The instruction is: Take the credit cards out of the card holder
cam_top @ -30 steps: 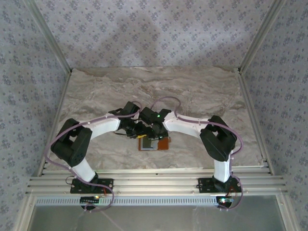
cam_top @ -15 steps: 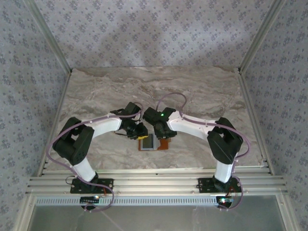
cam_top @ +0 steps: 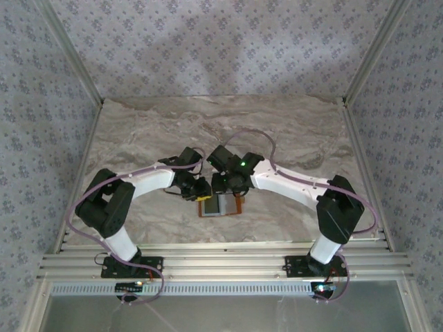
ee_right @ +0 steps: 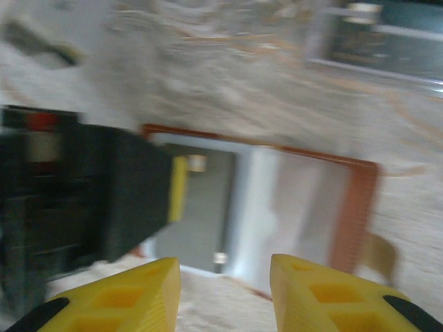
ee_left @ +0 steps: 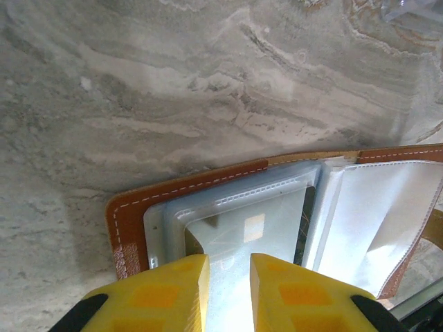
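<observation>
Fingers of left gripper (ee_left: 228,268) narrowly parted, right gripper (ee_right: 225,268) wide, both empty over card holder (ee_left: 129,220)

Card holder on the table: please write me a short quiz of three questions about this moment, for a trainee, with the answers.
1. True or false: the card holder lies folded shut on the table.
2. Multiple choice: in its own wrist view, the right claw is A) open above the card holder, B) shut on a card, C) pinching the snap tab.
3. Short answer: what colour is the card holder's leather edge?
Key: 1 false, it lies open. 2 A. 3 orange-brown.
</observation>
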